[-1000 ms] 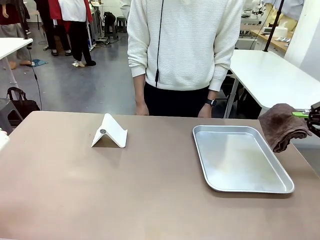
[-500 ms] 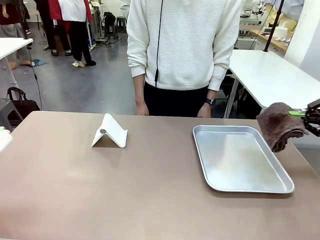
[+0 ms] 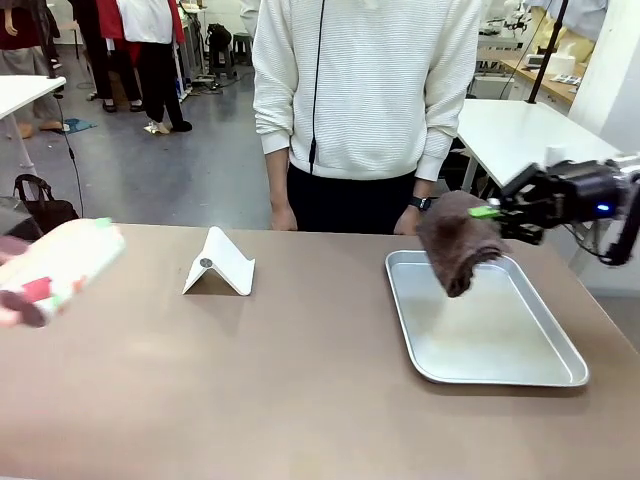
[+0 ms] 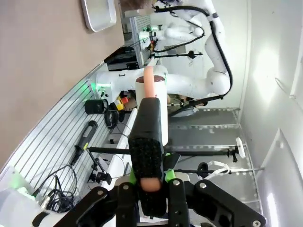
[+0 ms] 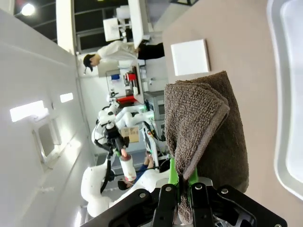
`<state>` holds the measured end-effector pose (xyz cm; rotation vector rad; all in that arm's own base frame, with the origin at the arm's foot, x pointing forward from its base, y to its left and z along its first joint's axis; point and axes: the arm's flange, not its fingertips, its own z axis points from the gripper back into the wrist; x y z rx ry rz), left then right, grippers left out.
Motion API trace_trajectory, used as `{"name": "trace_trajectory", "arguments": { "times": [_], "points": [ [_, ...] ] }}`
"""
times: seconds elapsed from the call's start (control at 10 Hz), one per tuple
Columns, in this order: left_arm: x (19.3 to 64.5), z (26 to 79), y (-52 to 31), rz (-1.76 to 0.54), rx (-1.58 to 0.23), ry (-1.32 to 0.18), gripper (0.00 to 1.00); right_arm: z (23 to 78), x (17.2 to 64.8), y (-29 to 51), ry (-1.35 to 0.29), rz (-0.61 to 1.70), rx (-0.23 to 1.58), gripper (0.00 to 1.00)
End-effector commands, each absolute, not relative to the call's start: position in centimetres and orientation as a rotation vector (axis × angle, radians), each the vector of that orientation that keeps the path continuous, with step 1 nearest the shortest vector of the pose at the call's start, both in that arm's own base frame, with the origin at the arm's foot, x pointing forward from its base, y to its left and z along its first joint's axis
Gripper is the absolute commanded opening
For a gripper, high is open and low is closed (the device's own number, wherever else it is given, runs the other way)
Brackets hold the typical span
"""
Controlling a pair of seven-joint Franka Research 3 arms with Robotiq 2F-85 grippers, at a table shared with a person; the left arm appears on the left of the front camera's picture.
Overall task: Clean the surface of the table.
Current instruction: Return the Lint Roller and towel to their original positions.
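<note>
The table (image 3: 300,390) has a matte taupe-brown top. My right gripper (image 3: 490,213) is shut on a folded brown cloth (image 3: 457,245), which hangs above the far left part of a metal tray (image 3: 560,372). In the right wrist view the cloth (image 5: 203,127) stands up between the green pads of that gripper (image 5: 185,189). At the table's left edge, a white lint roller with red and green marks shows blurred. In the left wrist view my left gripper (image 4: 150,184) is shut on this roller's black handle, its pinkish part and white roll showing above.
A white folded stand (image 3: 218,264) sits left of the middle, toward the far edge. A person in a white sweater (image 3: 365,90) stands at the far side, hands hanging at the edge. A white table (image 3: 535,145) stands behind on the right.
My right arm has swung left with the cloth, from beyond the table's right edge to above the tray. The lint roller has come into view from the left.
</note>
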<state>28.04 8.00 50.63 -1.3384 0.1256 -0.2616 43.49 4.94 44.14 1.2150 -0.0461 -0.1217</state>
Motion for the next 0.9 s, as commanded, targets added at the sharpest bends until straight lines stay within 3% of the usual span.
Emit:
{"name": "trace_trajectory", "arguments": {
  "times": [0.0,0.5,0.8],
  "points": [
    [30.3,51.2,2.0,-0.193,-1.269,-0.007,0.22,43.9,45.1,9.9,-0.063,-0.135,1.237,0.08],
    [38.9,48.8,-7.6,-0.227,-0.957,0.063,0.22,38.2,46.4,20.6,0.032,-0.208,1.097,0.08],
    [44.7,47.3,-10.8,0.024,-0.782,-0.051,0.22,33.3,46.3,21.5,0.063,-0.266,1.015,0.08]
  ]
}}
